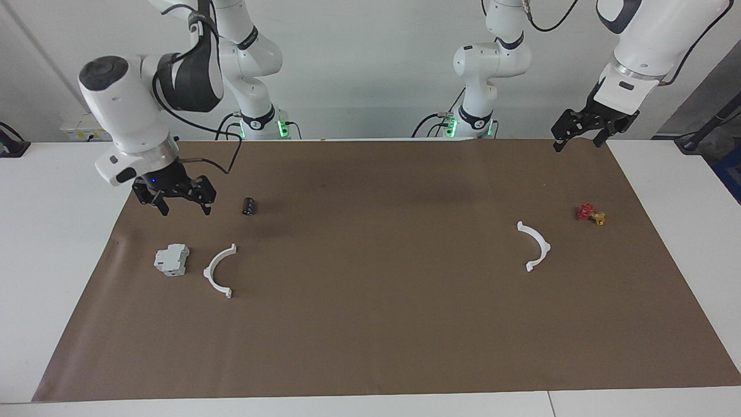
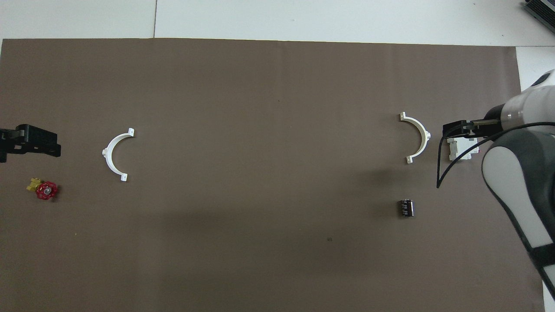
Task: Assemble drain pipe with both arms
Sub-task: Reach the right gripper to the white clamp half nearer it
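The drain pipe lies as two separate white half-rings on the brown mat. One half-ring (image 1: pixel 220 270) (image 2: pixel 417 138) lies toward the right arm's end, beside a grey-white block. The other half-ring (image 1: pixel 535 246) (image 2: pixel 116 154) lies toward the left arm's end. My right gripper (image 1: pixel 184 209) (image 2: pixel 460 129) is open and empty, raised over the mat near the block. My left gripper (image 1: pixel 579 142) (image 2: pixel 30 141) is open and empty, raised over the mat at its own end.
The grey-white boxy block (image 1: pixel 172 259) (image 2: pixel 461 149) sits beside the half-ring at the right arm's end. A small dark cylinder (image 1: pixel 249 206) (image 2: pixel 406 207) lies nearer to the robots. A red and yellow valve piece (image 1: pixel 590 214) (image 2: pixel 43 189) lies near the left gripper.
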